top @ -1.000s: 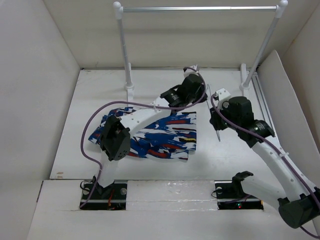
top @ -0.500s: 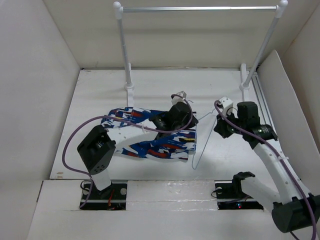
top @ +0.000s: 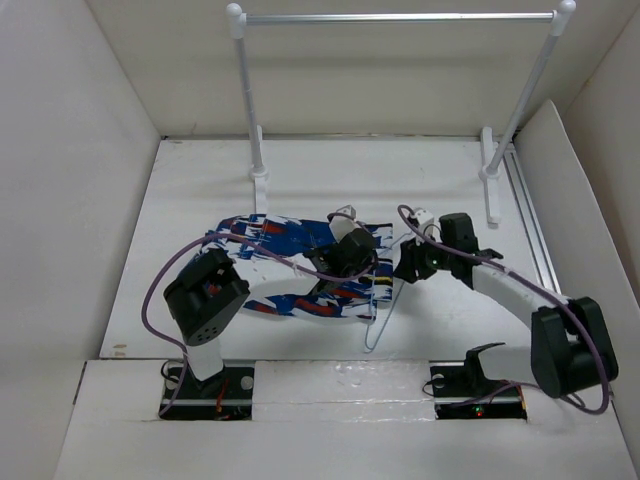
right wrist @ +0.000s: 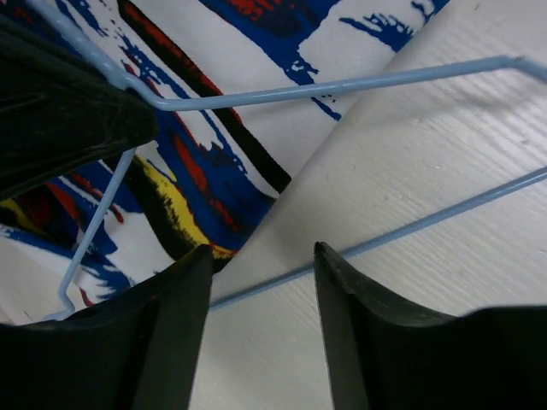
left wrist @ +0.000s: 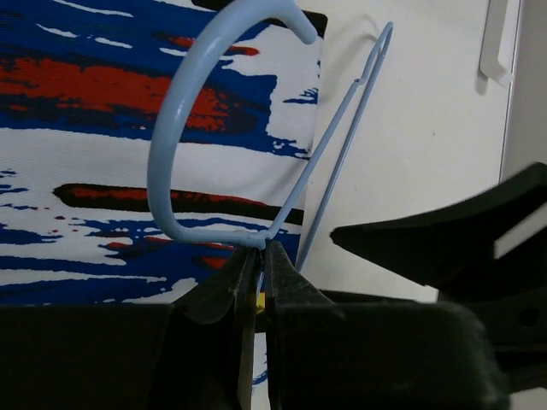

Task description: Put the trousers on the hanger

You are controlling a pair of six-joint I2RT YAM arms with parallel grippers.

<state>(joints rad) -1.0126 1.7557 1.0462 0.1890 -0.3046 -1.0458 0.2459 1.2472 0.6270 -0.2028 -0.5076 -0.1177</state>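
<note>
My left arm (top: 205, 300) folds up from the lower left, and its forearm runs right to the centre of the frame. There my left hand (left wrist: 255, 273) is pinched tight on the hanger (left wrist: 156, 162). My right arm (top: 520, 290) bends at the lower right and reaches left. My right hand (right wrist: 259, 265) has its fingers parted, gripping nothing.

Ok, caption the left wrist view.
Left fingers pinch the hanger at its hook's base, over the patterned trousers.

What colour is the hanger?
The hanger is pale blue; the left wrist view shows it best.
</note>
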